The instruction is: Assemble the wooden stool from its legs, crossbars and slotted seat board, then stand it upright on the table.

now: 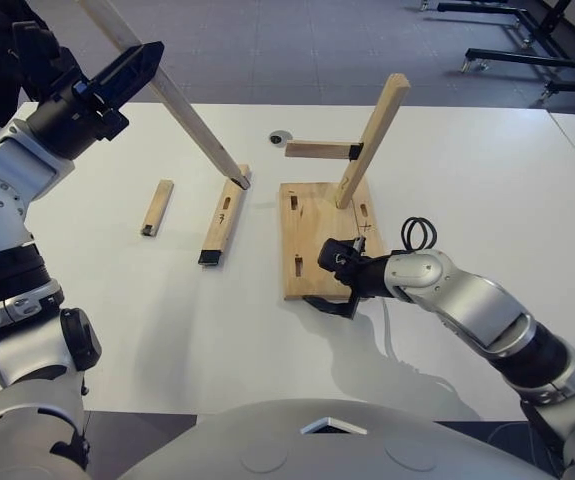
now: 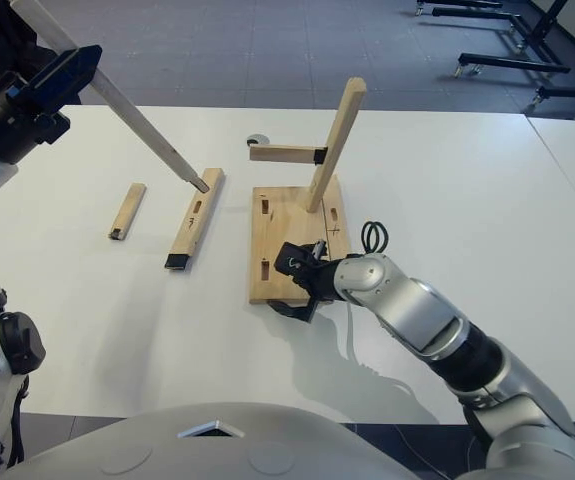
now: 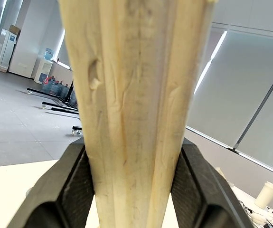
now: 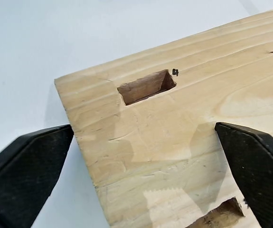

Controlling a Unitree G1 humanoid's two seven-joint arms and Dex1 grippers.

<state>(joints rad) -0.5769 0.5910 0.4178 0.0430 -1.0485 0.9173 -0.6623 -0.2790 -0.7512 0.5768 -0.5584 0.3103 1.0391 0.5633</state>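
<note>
The white desk (image 1: pixel 487 200) is the biggest thing here, with loads of open room on its right half and along the near edge. The loose parts all lie left of centre.

The slotted seat board (image 1: pixel 312 235) lies flat mid-desk, long axis running away from the robot. One leg (image 1: pixel 372 140) stands in its far right slot, leaning off to the right. A crossbar (image 1: pixel 319 149) pokes out level from that leg's middle toward the left, above the board's far edge.

The left gripper (image 1: pixel 142 62) is up high on the left, jaws clamped on a long leg (image 1: pixel 192 115). That leg slants down to the right, and its low tip is right at the far end of a spare leg (image 1: pixel 225 216) lying on the desk. Can't tell if they touch.

The right gripper (image 1: pixel 333 279) is at the board's near end, jaws wide, one over the top face and one just off the near edge.

A short crossbar (image 1: pixel 157 207) lies further left, and a small round fitting (image 1: pixel 281 135) sits behind the board.
</note>
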